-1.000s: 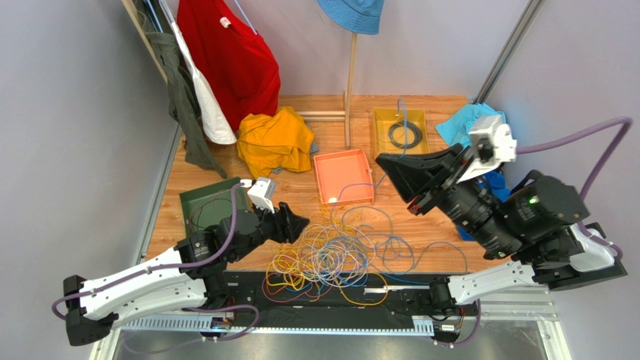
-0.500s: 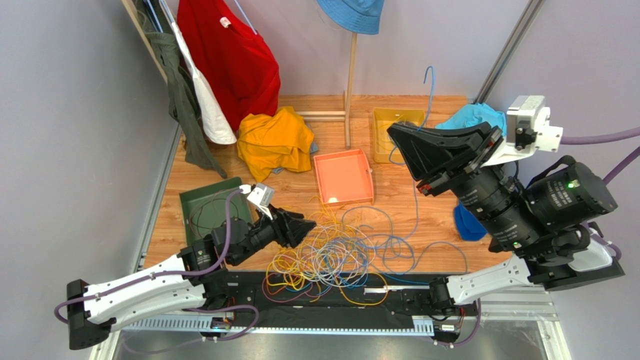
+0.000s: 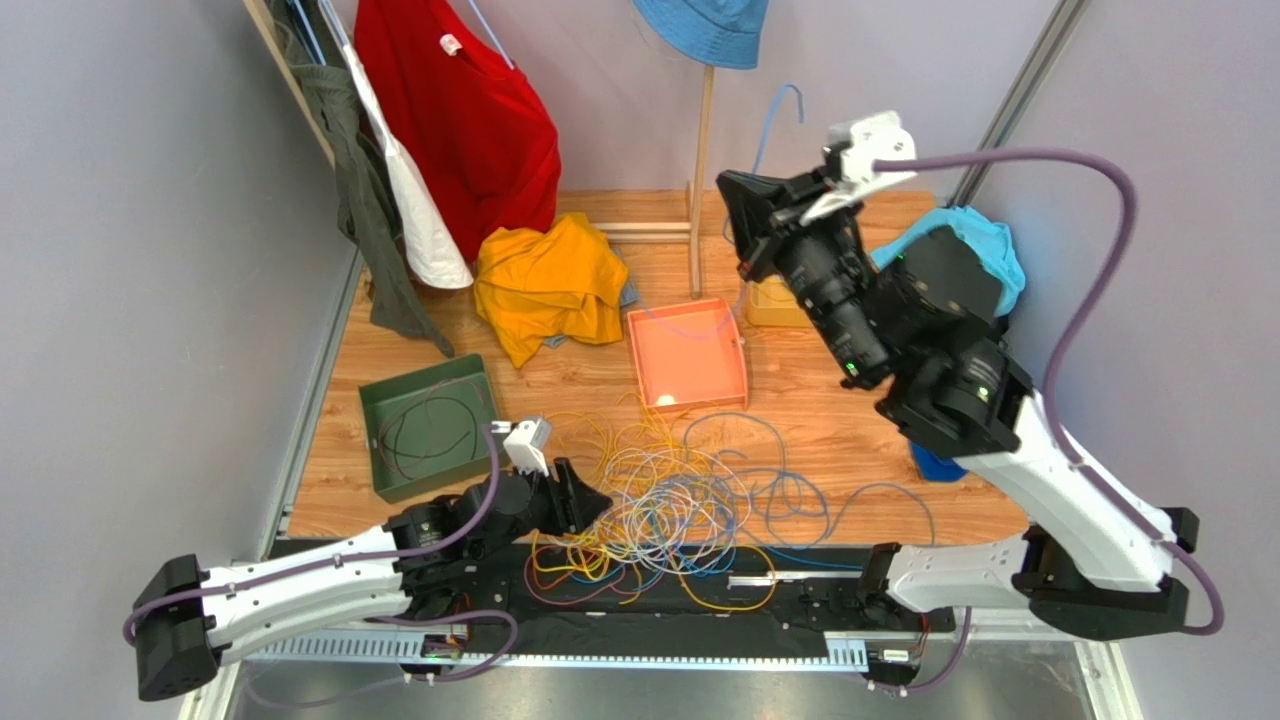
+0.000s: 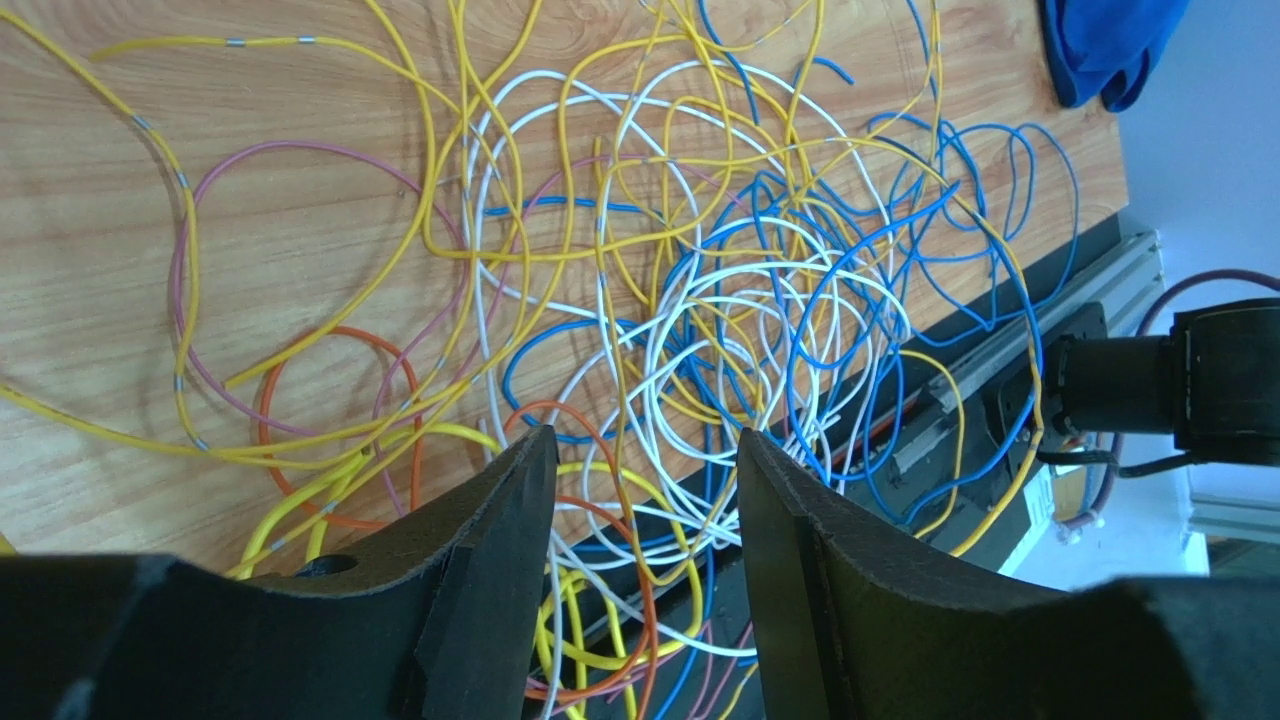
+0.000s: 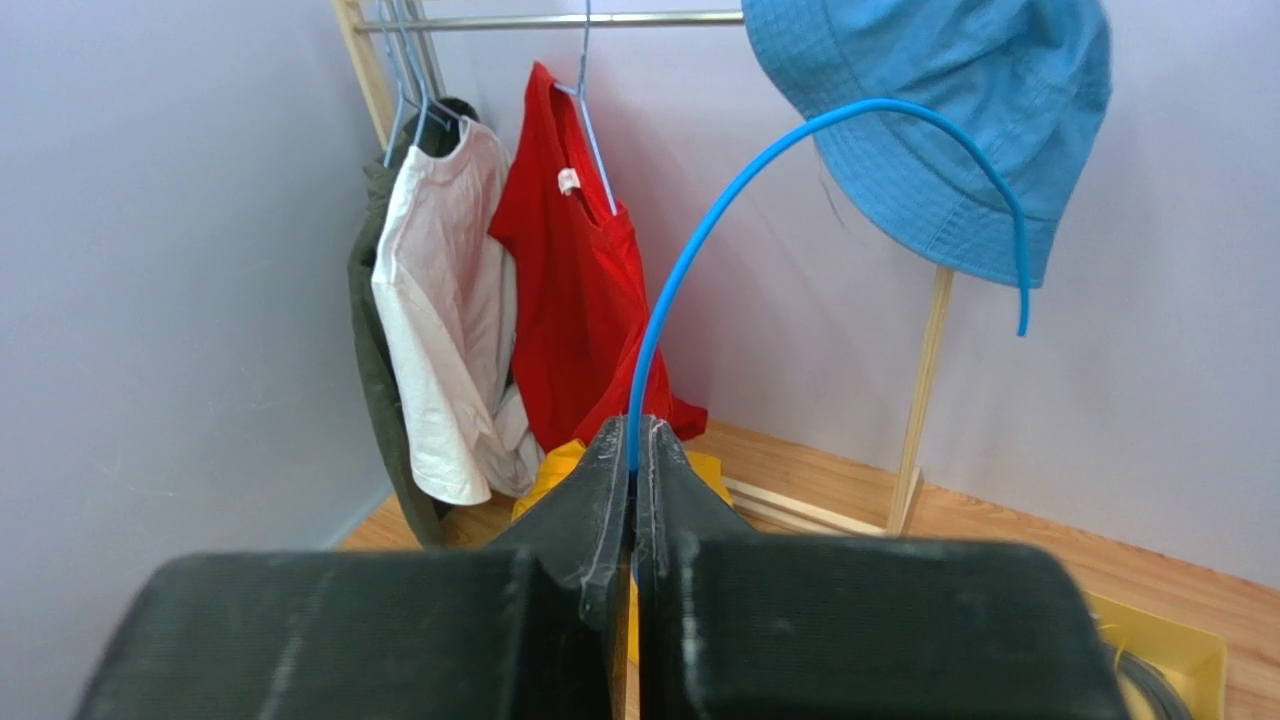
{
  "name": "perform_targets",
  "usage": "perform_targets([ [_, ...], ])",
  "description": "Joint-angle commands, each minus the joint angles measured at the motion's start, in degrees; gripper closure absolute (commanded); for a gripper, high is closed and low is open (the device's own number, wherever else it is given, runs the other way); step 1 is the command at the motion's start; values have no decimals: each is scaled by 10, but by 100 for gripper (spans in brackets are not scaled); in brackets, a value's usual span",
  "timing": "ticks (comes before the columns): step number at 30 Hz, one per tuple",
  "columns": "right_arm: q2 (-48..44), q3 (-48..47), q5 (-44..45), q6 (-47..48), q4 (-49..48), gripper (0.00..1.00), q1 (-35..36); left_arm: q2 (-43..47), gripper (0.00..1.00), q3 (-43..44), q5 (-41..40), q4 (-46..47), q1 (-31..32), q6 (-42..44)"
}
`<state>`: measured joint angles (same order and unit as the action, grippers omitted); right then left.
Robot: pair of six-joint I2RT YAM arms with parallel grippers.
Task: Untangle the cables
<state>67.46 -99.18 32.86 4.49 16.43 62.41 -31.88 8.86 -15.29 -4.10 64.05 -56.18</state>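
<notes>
Sprawling near the front of the table (image 3: 594, 390), the cables (image 3: 676, 510) are being hovered over by the left gripper (image 4: 643, 450), fingers apart; clamped in the right gripper (image 5: 631, 435), one blue cable (image 5: 706, 210) is being held high. Further pulling risks snagged loops being cinched tighter.

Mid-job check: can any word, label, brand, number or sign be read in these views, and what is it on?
No text is legible in any view.
The white neck tag inside the hanging red T-shirt: too small and blurred to read.
The small grey bands on the thin yellow cable: no print can be made out.
</notes>
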Motion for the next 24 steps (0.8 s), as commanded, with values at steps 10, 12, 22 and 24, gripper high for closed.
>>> perform_targets([
  [10,117,-48,-165,-121,22,100,-197,25,44,30,-16,-69,2,-19],
  [12,130,-39,-175,-124,21,100,-210,26,44,27,-13,-67,2,-19],
  [22,138,75,-203,-138,-68,100,-246,30,44,16,-7,-59,3,-20],
  [24,143,97,-206,-139,-85,100,-251,30,44,15,-7,-57,2,-20],
])
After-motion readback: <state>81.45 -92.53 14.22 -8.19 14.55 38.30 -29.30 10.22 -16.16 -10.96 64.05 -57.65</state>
